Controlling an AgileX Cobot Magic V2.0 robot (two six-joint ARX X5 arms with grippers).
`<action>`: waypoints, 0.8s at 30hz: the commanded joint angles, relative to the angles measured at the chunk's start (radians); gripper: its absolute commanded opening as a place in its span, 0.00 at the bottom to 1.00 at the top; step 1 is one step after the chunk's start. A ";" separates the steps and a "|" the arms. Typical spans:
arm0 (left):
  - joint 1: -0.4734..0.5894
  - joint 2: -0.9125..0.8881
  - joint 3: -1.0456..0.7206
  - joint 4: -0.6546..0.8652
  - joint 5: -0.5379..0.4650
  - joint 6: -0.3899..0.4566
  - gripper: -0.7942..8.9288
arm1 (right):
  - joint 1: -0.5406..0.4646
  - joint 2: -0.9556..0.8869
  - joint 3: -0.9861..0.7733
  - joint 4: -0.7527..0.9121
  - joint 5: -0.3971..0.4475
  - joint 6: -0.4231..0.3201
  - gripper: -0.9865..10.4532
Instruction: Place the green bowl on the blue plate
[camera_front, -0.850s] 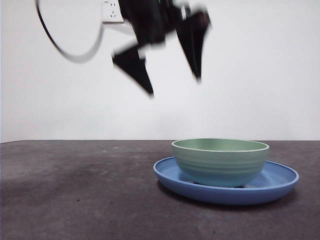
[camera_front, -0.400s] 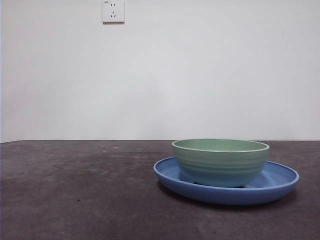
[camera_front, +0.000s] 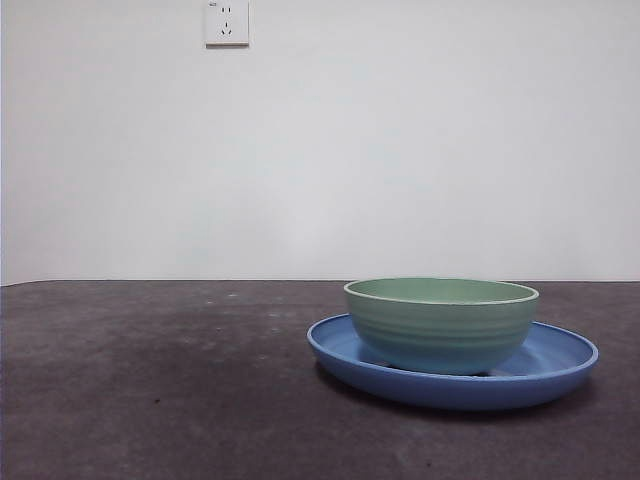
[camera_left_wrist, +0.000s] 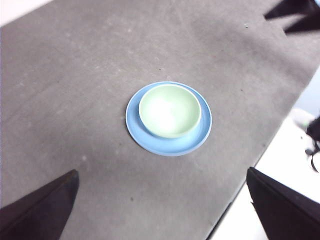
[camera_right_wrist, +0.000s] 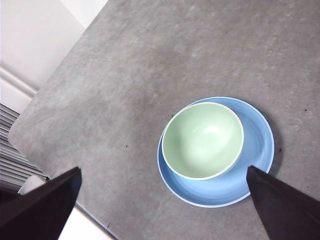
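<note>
The pale green bowl (camera_front: 441, 322) sits upright inside the blue plate (camera_front: 560, 368) on the dark table, right of centre in the front view. No arm shows in that view. From high above, the left wrist view shows the bowl (camera_left_wrist: 169, 110) on the plate (camera_left_wrist: 150, 142), slightly off the plate's centre. My left gripper (camera_left_wrist: 161, 171) is open, empty, and well clear of both. The right wrist view shows the same bowl (camera_right_wrist: 202, 140) on the plate (camera_right_wrist: 257, 150). My right gripper (camera_right_wrist: 163, 169) hangs far above them, open and empty.
A wall socket (camera_front: 226, 22) is on the white wall behind the table. The table's edge (camera_left_wrist: 260, 155) runs close to the plate in the left wrist view, with pale floor beyond. Dark jaw tips (camera_left_wrist: 295, 15) of the other arm show at a corner there.
One second ago an open gripper hung high in the front view; it has risen out of that view. The bowl and plate have not moved.
</note>
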 joint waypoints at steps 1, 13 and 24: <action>-0.004 -0.101 -0.090 0.032 0.002 0.019 0.66 | 0.002 0.005 0.016 0.004 -0.001 -0.009 0.57; -0.004 -0.483 -0.499 0.181 0.002 -0.106 0.66 | 0.002 0.005 0.016 0.003 -0.001 -0.010 0.57; -0.004 -0.525 -0.599 0.224 0.002 -0.150 0.66 | 0.001 0.015 0.016 -0.023 0.002 0.003 0.57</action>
